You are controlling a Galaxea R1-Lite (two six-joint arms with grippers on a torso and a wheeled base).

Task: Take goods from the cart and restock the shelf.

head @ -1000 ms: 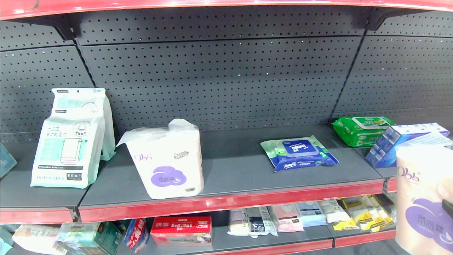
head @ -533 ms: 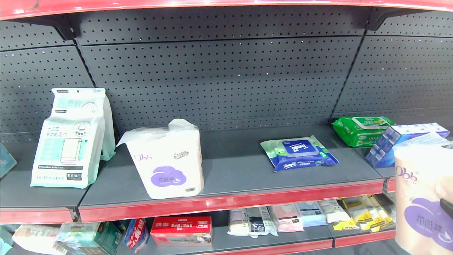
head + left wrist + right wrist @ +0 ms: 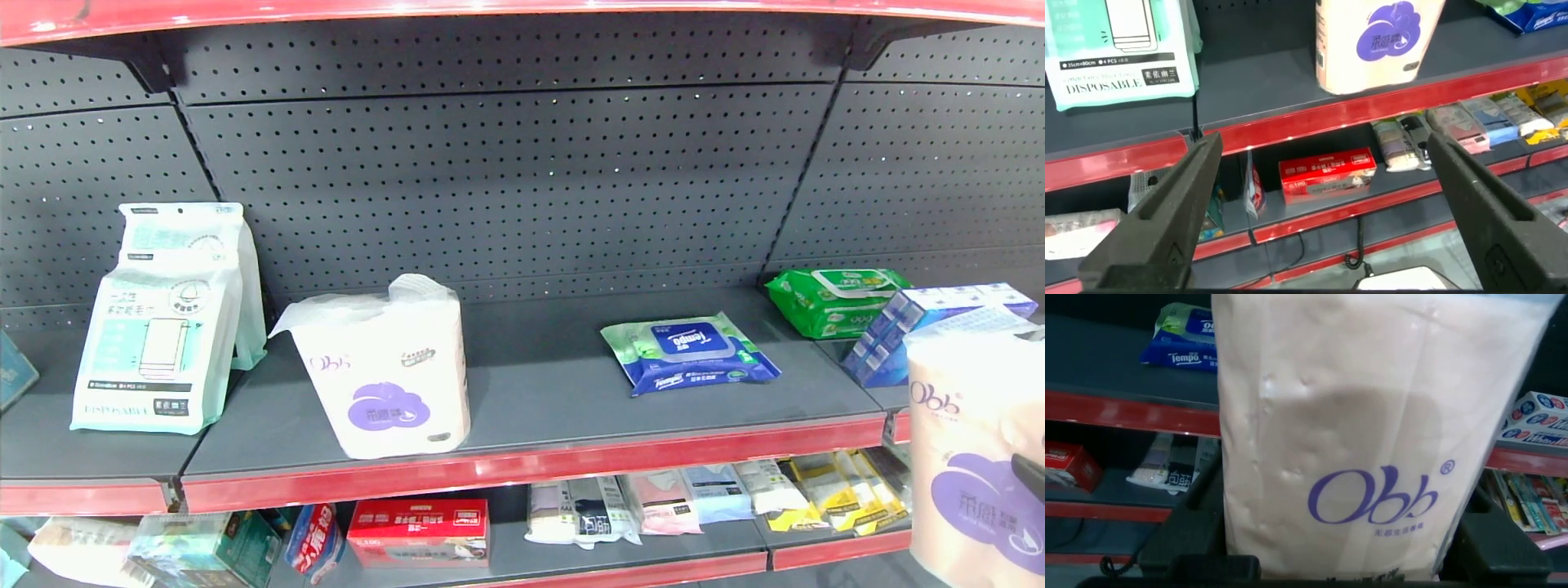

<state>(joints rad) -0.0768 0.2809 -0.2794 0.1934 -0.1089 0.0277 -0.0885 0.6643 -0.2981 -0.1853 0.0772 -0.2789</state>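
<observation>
A tall pack of paper rolls (image 3: 971, 457) with a purple logo hangs at the far right, in front of the shelf's red edge (image 3: 531, 461). My right gripper (image 3: 1343, 547) is shut on this held pack (image 3: 1372, 416), one dark finger on each side. A matching pack (image 3: 392, 384) stands upright on the grey shelf board (image 3: 531, 384), left of centre. My left gripper (image 3: 1327, 229) is open and holds nothing. It hangs low in front of the shelf, below that standing pack (image 3: 1372, 41).
On the shelf are a pale green towel bag (image 3: 163, 327) at the left, blue wipes (image 3: 690, 353) right of centre, green wipes (image 3: 833, 300) and blue tissue boxes (image 3: 922, 327) at the right. The board between standing pack and blue wipes is bare. A red box (image 3: 418, 531) lies on the lower shelf.
The held pack has shifted a little to the left in the head view. The goods on the shelf have not moved.
</observation>
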